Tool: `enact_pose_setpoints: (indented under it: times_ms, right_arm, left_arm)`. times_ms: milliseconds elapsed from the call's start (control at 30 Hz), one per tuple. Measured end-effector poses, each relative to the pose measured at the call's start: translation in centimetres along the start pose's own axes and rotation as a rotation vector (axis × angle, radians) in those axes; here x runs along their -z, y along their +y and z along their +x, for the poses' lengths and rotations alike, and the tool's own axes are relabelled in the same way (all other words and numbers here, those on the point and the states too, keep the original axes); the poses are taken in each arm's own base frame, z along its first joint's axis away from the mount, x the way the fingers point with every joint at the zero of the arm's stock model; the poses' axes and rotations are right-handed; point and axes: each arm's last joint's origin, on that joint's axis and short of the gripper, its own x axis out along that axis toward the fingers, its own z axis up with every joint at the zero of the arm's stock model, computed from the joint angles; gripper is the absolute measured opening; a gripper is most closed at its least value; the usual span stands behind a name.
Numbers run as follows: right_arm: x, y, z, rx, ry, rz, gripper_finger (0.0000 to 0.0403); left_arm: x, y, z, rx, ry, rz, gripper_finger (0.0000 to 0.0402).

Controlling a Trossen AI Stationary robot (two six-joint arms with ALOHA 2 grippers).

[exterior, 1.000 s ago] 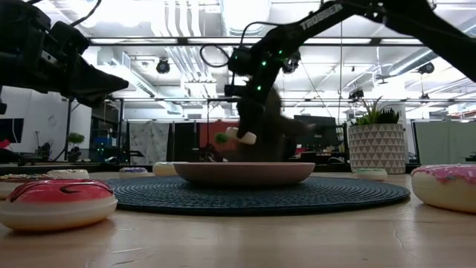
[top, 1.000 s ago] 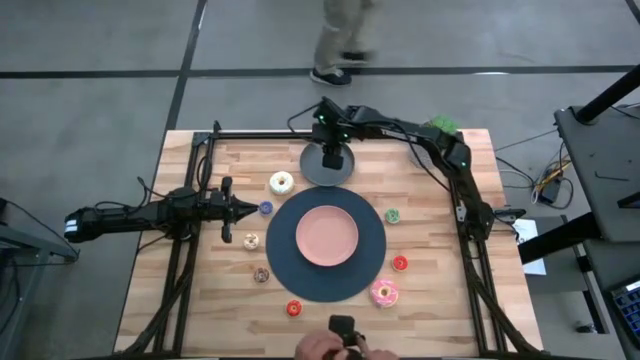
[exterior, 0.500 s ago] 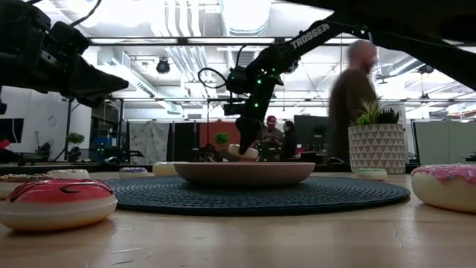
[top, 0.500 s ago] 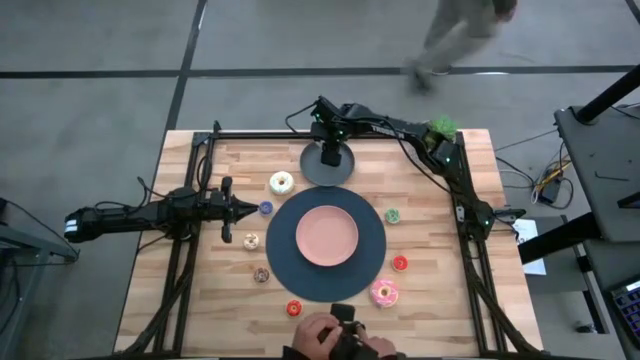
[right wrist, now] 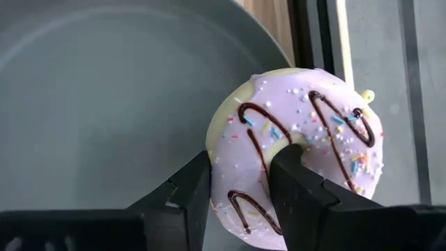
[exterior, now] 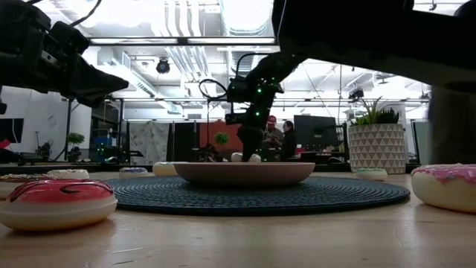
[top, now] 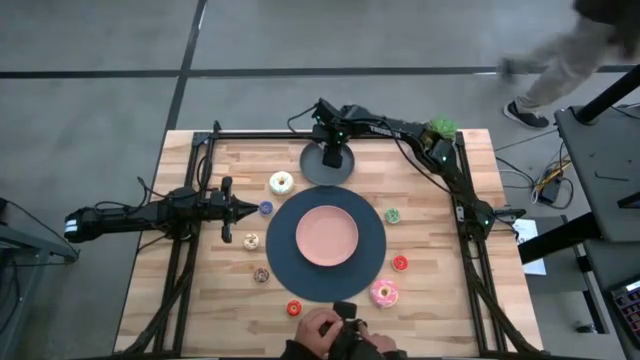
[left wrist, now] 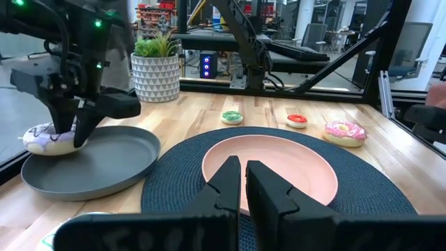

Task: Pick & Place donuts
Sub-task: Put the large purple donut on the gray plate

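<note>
While the left pincer [left wrist: 242,183] waits with fingers together near the pink plate [left wrist: 270,171], the right pincer [right wrist: 237,183] is clamped on a lilac-iced donut [right wrist: 296,153], one finger through its hole, over the grey plate's [right wrist: 97,104] rim.

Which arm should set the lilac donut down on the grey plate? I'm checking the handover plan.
Right. Its pincer already grips the lilac donut at the grey plate's edge. The left pincer is shut, empty, across the table.
</note>
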Motion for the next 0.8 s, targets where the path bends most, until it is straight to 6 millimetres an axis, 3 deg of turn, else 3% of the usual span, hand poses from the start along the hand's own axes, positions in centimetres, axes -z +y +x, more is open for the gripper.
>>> enact_pose_setpoints:
  times_ms: [433,800]
  right_arm:
    - [0.1,0.1,-0.2,-0.006,0.016,0.001,0.0118]
    - [-0.7,0.9,-2.2,0.004,-0.025,-0.012,0.0130]
  left_arm:
    - [0.0,0.0,0.0,0.000,0.000,0.000,0.0000]
    - [0.0,0.0,0.0,0.000,0.000,0.000,0.0000]
